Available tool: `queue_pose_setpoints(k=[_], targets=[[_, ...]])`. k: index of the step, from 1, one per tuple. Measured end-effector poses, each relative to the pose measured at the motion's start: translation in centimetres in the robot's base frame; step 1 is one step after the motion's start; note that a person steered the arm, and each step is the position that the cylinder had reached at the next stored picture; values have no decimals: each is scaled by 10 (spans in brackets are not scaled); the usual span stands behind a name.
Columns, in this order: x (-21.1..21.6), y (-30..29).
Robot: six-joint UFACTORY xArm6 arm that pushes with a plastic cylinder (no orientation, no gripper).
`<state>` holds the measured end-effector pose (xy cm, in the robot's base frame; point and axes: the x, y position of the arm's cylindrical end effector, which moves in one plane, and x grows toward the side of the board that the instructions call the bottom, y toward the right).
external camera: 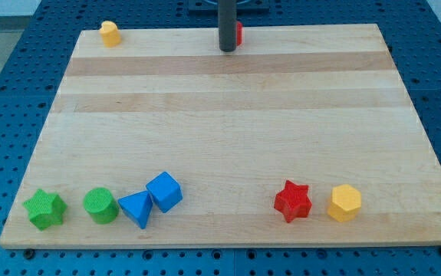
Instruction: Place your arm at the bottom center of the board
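Note:
My tip [227,49] rests at the top centre of the wooden board [228,115], the dark rod rising out of the view's top. A red block [238,33] sits right behind the rod, mostly hidden, touching or nearly so. Along the view's bottom lie a green star [44,209], a green cylinder [100,205], a blue triangle [136,208] touching a blue cube [164,192], a red star [293,201] and a yellow hexagon [345,202]. All of these are far from the tip.
A yellow block [110,34] stands at the board's top left corner. The board lies on a blue perforated table [5,92]. The arm's base shows at the view's top centre.

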<state>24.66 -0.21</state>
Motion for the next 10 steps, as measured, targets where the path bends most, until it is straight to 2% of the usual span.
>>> queue_pose_setpoints(k=[1,3,10], targets=[[8,-7],[91,-12],[92,-12]])
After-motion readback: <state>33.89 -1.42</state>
